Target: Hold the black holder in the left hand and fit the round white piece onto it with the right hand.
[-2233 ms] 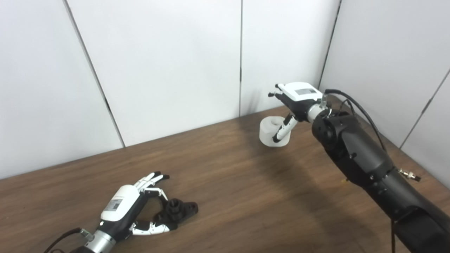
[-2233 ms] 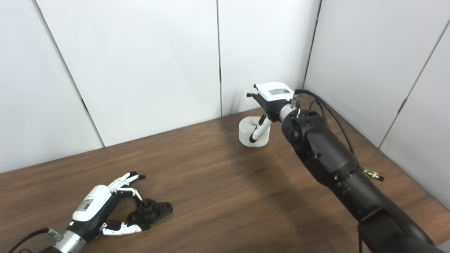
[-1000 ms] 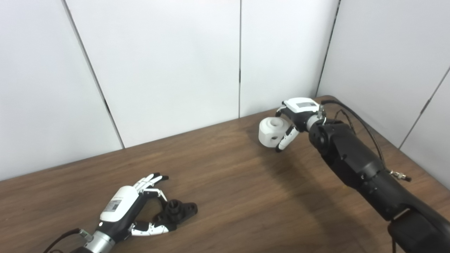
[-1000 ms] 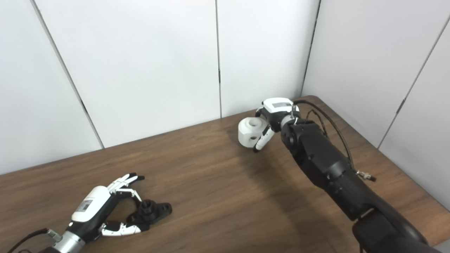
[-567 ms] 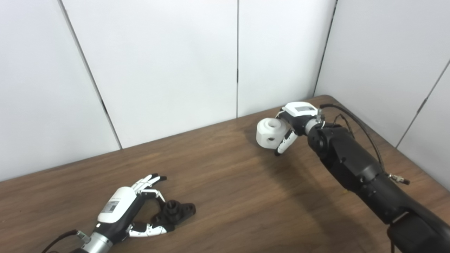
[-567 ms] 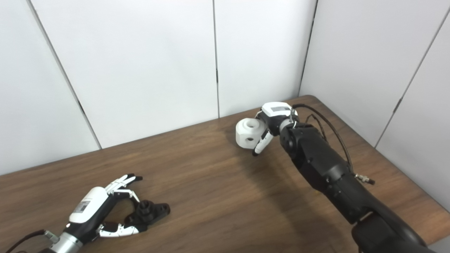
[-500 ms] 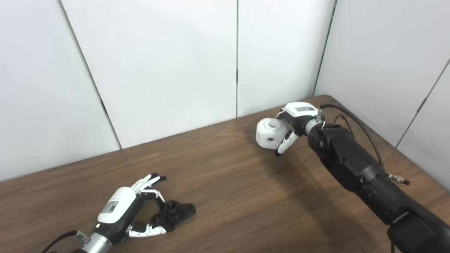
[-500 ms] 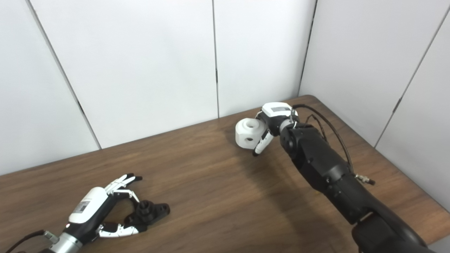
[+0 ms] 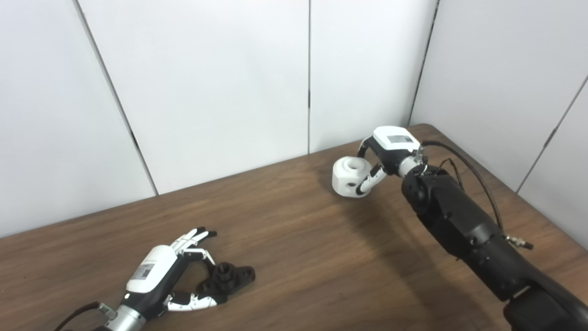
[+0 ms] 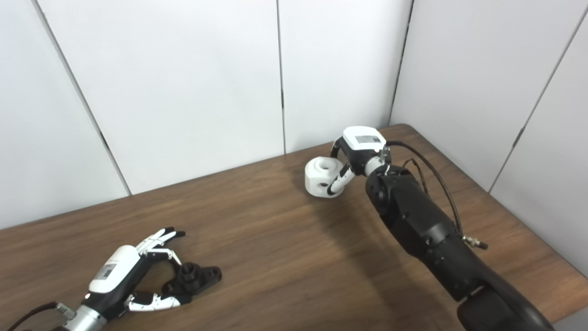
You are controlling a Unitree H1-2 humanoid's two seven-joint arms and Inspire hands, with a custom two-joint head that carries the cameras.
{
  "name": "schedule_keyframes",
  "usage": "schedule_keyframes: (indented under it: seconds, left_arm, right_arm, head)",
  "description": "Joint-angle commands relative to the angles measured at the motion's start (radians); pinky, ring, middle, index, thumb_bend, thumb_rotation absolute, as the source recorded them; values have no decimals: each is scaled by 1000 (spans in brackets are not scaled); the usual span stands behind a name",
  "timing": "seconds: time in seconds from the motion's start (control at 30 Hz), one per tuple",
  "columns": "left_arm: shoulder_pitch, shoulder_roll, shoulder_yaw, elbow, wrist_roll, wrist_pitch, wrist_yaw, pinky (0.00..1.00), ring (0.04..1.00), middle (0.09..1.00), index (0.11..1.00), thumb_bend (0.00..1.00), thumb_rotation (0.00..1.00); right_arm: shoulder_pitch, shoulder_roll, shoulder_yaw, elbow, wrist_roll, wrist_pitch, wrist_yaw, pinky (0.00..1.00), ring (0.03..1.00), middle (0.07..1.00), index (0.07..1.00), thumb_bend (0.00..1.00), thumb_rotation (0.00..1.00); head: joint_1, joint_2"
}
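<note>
Two head cameras side by side, both looking down and forward over the brown counter (image 9: 294,239) toward white wall panels (image 9: 211,78), medium distance, nearly the same scene in both, right eye view shifted a little sideways

We are looking at a table (image 9: 294,239) of dark brown wood with streaked grain, and at plain white wall panels (image 9: 206,82) split by thin dark seams. The holder (image 9: 228,277) is showing matte black all over; the round piece (image 9: 347,177) is showing plain white. The left hand (image 9: 158,280) and right hand (image 9: 388,149) are wearing white shells over black parts, with black arms behind.
</note>
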Motion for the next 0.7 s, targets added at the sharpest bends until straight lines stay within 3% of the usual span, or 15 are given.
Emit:
schedule_keyframes:
  seconds: [0.0,0.23,0.33,0.37,0.43,0.67]
  left_arm:
    - [114,21,-45,50,50,11,-75,948,972,914,488,522,77]
    - [116,20,-42,40,56,11,-77,938,970,914,488,522,76]
    - [118,21,-38,36,51,11,-81,950,973,915,488,522,75]
    - [119,21,-37,36,52,11,-81,951,973,915,488,522,75]
    - [120,20,-33,36,52,11,-82,950,972,915,488,522,75]
    - [122,16,-26,36,55,11,-84,938,968,914,488,522,74]
  right_arm:
    - [-37,-7,-21,-21,6,-1,-43,815,842,821,625,811,314]
    - [-42,-2,-19,-14,0,2,-62,803,836,817,618,802,302]
    - [-42,-2,-17,-7,-2,-12,-86,790,820,795,577,757,274]
    - [-41,-2,-16,-6,-1,-14,-91,789,816,786,526,616,205]
    - [-38,0,-18,-9,1,-18,-108,788,811,774,498,544,166]
    - [-29,1,-17,-11,4,-39,-166,770,786,732,482,520,138]
  head:
    - [0,1]
    - [2,5]
    - [4,7]
    - [5,8]
    - [6,9]
    - [10,13]
